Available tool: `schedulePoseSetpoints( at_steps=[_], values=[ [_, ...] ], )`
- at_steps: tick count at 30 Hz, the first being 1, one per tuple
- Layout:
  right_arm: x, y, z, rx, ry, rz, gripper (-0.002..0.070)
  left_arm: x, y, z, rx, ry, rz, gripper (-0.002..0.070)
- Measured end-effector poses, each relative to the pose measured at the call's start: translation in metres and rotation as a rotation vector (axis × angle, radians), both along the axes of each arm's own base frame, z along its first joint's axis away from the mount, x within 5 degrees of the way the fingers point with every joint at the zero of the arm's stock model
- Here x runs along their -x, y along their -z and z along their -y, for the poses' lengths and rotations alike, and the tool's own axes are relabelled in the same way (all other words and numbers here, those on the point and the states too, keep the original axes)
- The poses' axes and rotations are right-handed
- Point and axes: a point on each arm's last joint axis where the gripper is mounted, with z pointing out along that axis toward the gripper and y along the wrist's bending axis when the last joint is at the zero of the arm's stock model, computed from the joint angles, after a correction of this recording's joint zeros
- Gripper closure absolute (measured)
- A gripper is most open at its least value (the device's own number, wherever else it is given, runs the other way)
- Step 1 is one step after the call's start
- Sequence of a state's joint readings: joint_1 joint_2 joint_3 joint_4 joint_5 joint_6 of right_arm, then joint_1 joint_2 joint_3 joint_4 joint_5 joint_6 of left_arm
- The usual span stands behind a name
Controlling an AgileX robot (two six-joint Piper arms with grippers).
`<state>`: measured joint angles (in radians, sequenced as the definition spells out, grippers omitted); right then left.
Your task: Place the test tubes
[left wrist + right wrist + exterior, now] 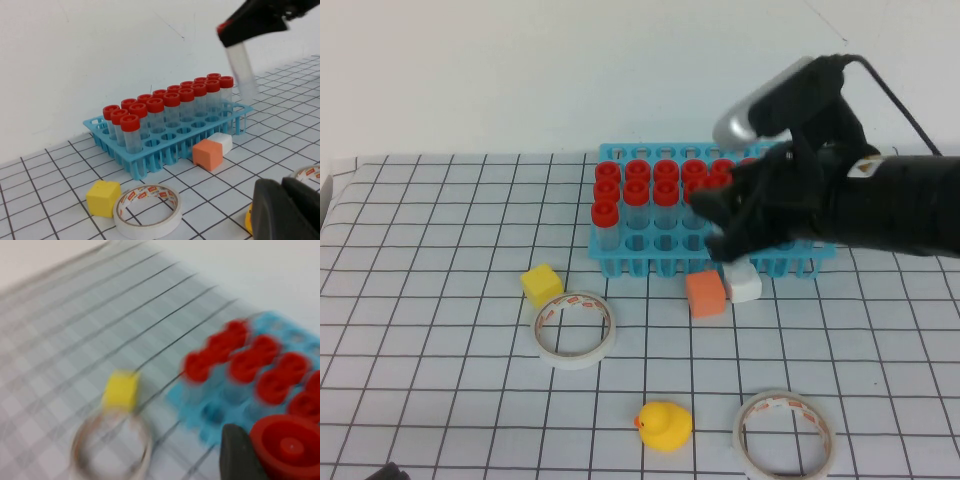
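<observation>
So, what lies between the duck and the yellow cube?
A tape roll, in the high view. Right gripper holds a tube above the rack; left gripper, shut, is at the near left.

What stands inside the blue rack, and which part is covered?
Red-capped test tubes fill the blue rack's back rows; the front holes are empty. The right claw, holding another tube above, covers its right side. The left claw sits shut, low at front-left.

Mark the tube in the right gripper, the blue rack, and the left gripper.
blue rack (640, 264): high view, front wall.
tube (242, 70): left wrist view, clear body under the right gripper (239, 30), above the blue rack.
left gripper (281, 205): left wrist view, seam of shut fingertips, low at robot's left.
</observation>
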<state>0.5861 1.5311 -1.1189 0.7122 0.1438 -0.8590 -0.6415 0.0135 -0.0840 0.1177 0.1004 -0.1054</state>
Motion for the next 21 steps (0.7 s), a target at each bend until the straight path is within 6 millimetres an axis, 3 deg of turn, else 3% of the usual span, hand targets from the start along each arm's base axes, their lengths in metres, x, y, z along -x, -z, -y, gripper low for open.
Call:
schedulePoseSetpoints(
  at_steps=[4,7,15,21],
  values=[
    [-0.017,0.003,-0.007,-0.212,0.210,-0.017,0.0391,0.000,0.000,0.000,0.000,0.000,0.000,0.0676],
    [-0.029,0.012,-0.014,-0.324,0.259,0.006,0.0391,0.000,0.000,0.000,0.000,0.000,0.000,0.0676],
    [-0.049,0.042,-0.042,-0.423,0.071,0.237,0.0391,0.000,0.000,0.000,-0.001,0.000,0.000,0.0676],
    [-0.058,0.076,-0.051,-0.301,0.013,0.319,0.0391,0.000,0.000,0.000,-0.001,0.000,0.000,0.0676]
  ],
)
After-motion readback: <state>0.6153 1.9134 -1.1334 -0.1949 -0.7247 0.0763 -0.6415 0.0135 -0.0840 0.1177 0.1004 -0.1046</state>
